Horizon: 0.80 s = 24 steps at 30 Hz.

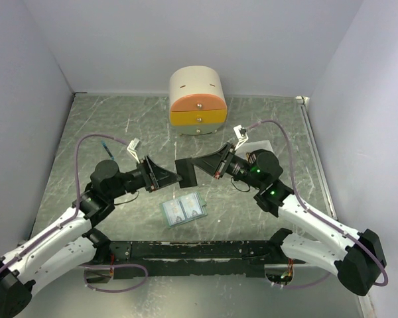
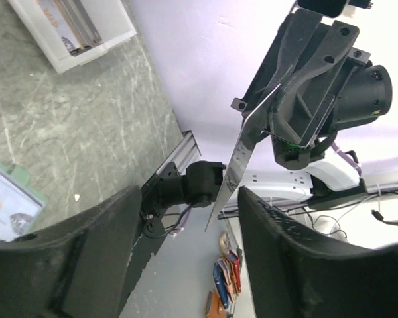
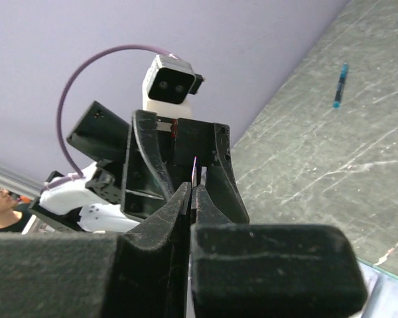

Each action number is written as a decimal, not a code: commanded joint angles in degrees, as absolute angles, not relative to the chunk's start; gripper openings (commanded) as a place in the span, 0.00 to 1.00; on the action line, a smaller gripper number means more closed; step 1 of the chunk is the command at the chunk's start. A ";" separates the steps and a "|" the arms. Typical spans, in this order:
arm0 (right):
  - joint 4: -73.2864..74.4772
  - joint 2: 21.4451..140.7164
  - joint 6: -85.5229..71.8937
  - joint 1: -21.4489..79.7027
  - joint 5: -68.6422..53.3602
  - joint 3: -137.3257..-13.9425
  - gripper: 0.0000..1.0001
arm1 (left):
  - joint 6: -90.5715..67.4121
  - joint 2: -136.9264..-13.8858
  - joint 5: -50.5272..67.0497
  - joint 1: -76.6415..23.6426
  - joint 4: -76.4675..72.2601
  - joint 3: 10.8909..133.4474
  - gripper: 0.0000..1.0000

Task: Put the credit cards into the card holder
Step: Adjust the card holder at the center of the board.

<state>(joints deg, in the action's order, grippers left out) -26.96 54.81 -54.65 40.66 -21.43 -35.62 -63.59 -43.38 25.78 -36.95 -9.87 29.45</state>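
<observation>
A dark credit card (image 1: 186, 171) hangs in the air between my two arms, with my right gripper (image 1: 199, 165) shut on its right edge. My left gripper (image 1: 175, 176) faces it from the left, open, its jaws either side of the card's free end. In the left wrist view the card (image 2: 242, 152) shows edge-on; its lower tip sits between my fingers (image 2: 298, 258), close to the right one, with a gap showing. The right wrist view shows only the card's thin edge (image 3: 196, 173) above my closed jaws. The card holder (image 1: 183, 210) lies open on the table below, pale blue pockets up.
A round cream-and-orange drawer box (image 1: 198, 101) stands at the back centre. A white tray (image 2: 73, 30) holding more cards sits behind my right arm. A blue pen (image 3: 340, 85) lies on the table at the left. Walls close in on three sides.
</observation>
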 commanded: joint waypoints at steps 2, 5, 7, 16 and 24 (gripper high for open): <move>-32.37 55.22 -58.06 42.31 -21.05 -35.36 0.00 | -69.33 -44.16 30.93 -36.70 -26.47 26.99 0.59; -30.36 55.60 -57.19 42.81 -20.51 -36.00 0.00 | -71.08 -44.78 31.56 -36.69 -30.83 25.71 0.44; -29.17 55.49 -56.73 42.99 -19.79 -35.84 0.00 | -72.21 -45.07 31.96 -36.72 -33.53 24.67 0.32; -19.75 55.12 -52.42 43.06 -16.52 -36.59 0.19 | -67.34 -43.21 30.71 -36.72 -24.67 25.11 0.07; -3.00 50.14 -45.36 42.98 -4.11 -36.57 0.52 | -60.90 -39.75 23.43 -36.74 -3.96 27.11 0.07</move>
<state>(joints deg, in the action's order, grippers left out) -12.86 51.94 -50.30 42.83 -11.20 -35.48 -65.17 -40.66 27.42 -36.91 -15.03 25.19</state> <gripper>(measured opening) 0.510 0.077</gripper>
